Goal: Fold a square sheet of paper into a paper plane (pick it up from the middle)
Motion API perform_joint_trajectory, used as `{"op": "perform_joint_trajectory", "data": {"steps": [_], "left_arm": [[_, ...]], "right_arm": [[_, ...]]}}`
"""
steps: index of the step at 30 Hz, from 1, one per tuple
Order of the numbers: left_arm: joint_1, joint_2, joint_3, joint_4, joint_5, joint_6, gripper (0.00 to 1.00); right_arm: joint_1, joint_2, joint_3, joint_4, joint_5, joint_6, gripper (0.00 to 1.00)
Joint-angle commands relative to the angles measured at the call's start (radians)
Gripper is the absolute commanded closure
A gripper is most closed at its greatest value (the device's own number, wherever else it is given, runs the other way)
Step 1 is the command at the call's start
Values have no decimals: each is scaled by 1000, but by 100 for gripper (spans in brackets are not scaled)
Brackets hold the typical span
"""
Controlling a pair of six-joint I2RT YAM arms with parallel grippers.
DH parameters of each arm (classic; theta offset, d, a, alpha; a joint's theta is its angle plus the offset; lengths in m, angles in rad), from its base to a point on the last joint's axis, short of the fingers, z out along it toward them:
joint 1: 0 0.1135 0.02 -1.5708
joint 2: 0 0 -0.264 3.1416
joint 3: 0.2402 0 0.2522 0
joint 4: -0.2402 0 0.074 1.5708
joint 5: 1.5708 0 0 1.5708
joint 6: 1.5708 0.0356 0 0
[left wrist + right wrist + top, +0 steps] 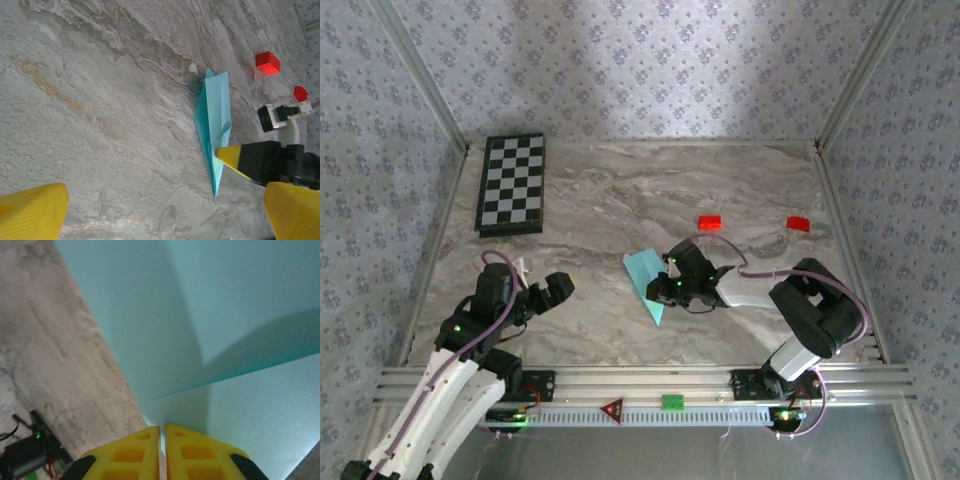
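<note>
The paper plane (646,278) is a light cyan dart lying on the marble table (600,200), its tip pointing toward the near edge. My right gripper (667,289) is shut on its right side near the middle, and the yellow pads rest on the paper with nothing between them. In the right wrist view the paper plane (225,315) spreads ahead of the right gripper (162,432), with a fold line across it. From the left wrist, the paper plane (215,110) lies flat with a right fingertip (227,155) on it. My left gripper (560,287) stands open over bare table, well left of the plane.
A checkered board (512,183) lies at the back left. Two small red blocks (709,222) (798,224) sit behind the right arm. A green block (672,402) and a red triangle (612,408) rest on the front rail.
</note>
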Motion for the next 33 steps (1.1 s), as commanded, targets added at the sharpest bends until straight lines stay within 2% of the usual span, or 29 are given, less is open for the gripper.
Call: {"op": "perform_joint_trajectory", "data": {"steps": [1, 8, 12, 14, 19, 24, 26, 29, 33], "left_arm": [[7, -8, 2, -10, 51, -10, 0], [9, -34, -33, 23, 63, -62, 0], [8, -44, -75, 80, 92, -115, 1], [8, -43, -80, 75, 90, -124, 1], [8, -39, -80, 33, 87, -128, 3], [9, -33, -81, 32, 104, -133, 9], [8, -18, -84, 50, 114, -134, 15], [5, 38, -79, 98, 148, -129, 28], [-23, 148, -39, 152, 163, -114, 42]], "right_arm": [[23, 32, 7, -89, 110, 72, 87], [130, 55, -89, 160, 240, 347, 85], [249, 65, -150, 318, 433, 622, 85], [299, 70, -137, 342, 502, 683, 85], [382, 15, 10, 120, 653, 620, 85], [380, -102, 86, -85, 712, 440, 83], [368, -163, 96, -184, 749, 390, 78], [335, -231, 132, -395, 813, 308, 76], [271, -325, 112, -493, 836, 157, 75]]}}
